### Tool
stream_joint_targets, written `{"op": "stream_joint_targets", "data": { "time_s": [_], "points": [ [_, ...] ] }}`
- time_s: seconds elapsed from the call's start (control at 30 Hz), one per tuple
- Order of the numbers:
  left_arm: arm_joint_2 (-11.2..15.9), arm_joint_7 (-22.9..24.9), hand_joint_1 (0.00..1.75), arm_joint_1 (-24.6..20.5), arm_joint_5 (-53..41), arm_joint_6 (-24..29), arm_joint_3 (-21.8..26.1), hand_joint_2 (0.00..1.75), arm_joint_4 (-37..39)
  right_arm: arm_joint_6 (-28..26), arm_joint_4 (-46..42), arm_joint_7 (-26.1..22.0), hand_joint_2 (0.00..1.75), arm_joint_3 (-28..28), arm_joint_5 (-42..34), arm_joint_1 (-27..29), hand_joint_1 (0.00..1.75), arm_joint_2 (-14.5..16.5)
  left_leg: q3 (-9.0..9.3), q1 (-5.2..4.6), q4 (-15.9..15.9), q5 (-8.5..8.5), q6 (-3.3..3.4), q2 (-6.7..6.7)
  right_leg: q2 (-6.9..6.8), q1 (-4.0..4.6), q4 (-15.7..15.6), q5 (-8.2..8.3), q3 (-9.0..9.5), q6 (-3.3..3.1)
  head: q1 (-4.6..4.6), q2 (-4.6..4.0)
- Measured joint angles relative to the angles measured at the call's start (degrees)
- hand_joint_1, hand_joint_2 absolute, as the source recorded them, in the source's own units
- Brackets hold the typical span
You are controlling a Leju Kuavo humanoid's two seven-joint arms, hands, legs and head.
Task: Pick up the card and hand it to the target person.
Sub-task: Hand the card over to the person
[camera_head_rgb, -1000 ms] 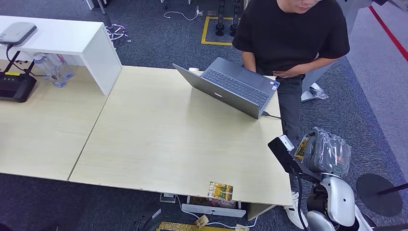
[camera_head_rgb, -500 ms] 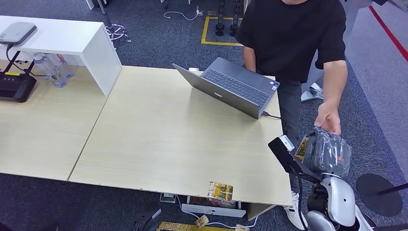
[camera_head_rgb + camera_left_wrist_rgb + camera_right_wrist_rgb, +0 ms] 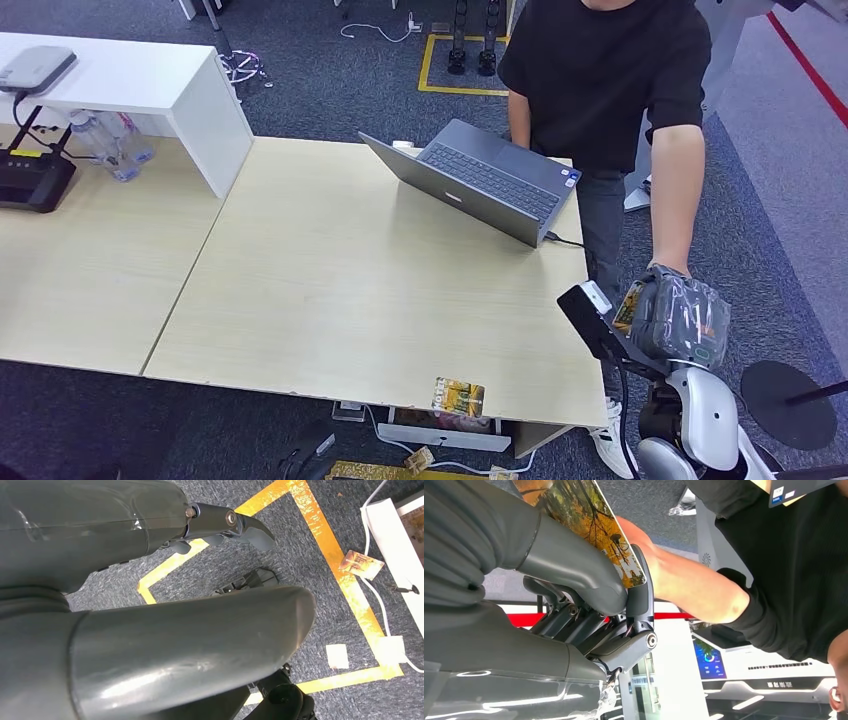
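A: Step? Card (image 3: 589, 527) location?
B: Handover. Card is pinched in right hand (image 3: 680, 318), right of bench (image 3: 330, 290); person's hand (image 3: 644, 555) is at it.
A: Next?
B: Release once gripped. Left hand (image 3: 150, 630) fingers apart, nothing held.

Two cards (image 3: 458, 396) (image 3: 589, 525) — one laptop (image 3: 487, 180) — two bottles (image 3: 112, 146).

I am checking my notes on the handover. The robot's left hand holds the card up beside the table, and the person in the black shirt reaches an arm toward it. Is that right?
Not quite: it is the right hand that holds the card, pinched under its thumb, as the right wrist view shows. The rest stands: it is held up beside the table, and the person in the black shirt reaches an arm toward it.
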Motion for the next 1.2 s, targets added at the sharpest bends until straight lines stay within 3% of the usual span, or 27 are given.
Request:
{"op": "stream_joint_targets", "data": {
  "time_s": [0.23,0.47,0.5,0.6,0.63,0.73,1.2],
  "points": [
    [0.0,0.0,0.00,0.0,0.0,-0.1,0.0,0.00,0.0,-0.3,0.0,0.0,1.75,-0.1,0.8,0.0,1.53,-0.1,0.00,0.00,0.0,0.00,0.00,0.00,-0.01,0.00,0.0,0.00,0.00,0.00,-0.01,0.00],
    [0.0,0.3,0.00,0.0,0.1,0.0,0.0,0.00,0.0,-0.8,-1.5,-0.1,1.75,-3.1,13.2,0.1,1.36,-2.6,0.00,-0.01,0.0,0.00,0.00,-0.01,-0.01,-0.01,0.0,0.00,-0.01,0.00,-0.01,0.00],
    [0.0,0.3,0.00,0.0,0.1,0.0,0.0,0.00,0.0,-0.7,-1.8,-0.1,1.75,-3.7,14.5,0.2,1.21,-2.9,0.00,-0.01,0.0,0.00,0.00,-0.01,-0.01,-0.01,0.0,0.00,-0.01,0.00,-0.01,0.00],
    [0.0,0.3,0.00,0.1,0.2,0.0,0.0,0.00,0.0,-0.4,-2.2,-0.2,1.75,-5.5,16.8,0.8,0.24,-3.7,0.00,-0.01,0.0,0.00,0.00,-0.01,-0.01,-0.01,0.0,0.00,-0.01,0.00,-0.01,0.00],
    [0.0,0.2,0.00,0.1,0.2,0.0,0.0,0.00,0.0,-0.4,-2.3,-0.2,1.75,-6.0,17.3,1.0,0.07,-3.9,0.00,-0.01,0.0,0.00,0.00,-0.01,-0.01,-0.01,0.0,0.00,-0.01,0.00,-0.01,0.00],
    [0.0,0.2,0.00,0.1,0.2,0.0,0.0,0.00,0.0,0.1,-2.6,-0.2,1.75,-7.4,18.7,1.7,0.00,-4.4,0.01,-0.01,0.0,0.00,0.00,-0.01,0.00,-0.01,0.0,0.00,-0.01,0.00,-0.01,0.00],
    [0.0,0.1,0.00,0.1,0.4,0.0,0.0,0.00,0.0,5.9,-2.7,-0.3,1.75,-10.1,17.9,2.9,0.00,-5.7,0.01,-0.01,0.0,0.00,0.00,0.01,0.01,-0.01,0.0,0.00,-0.01,0.00,-0.01,0.00]
  ]
}}
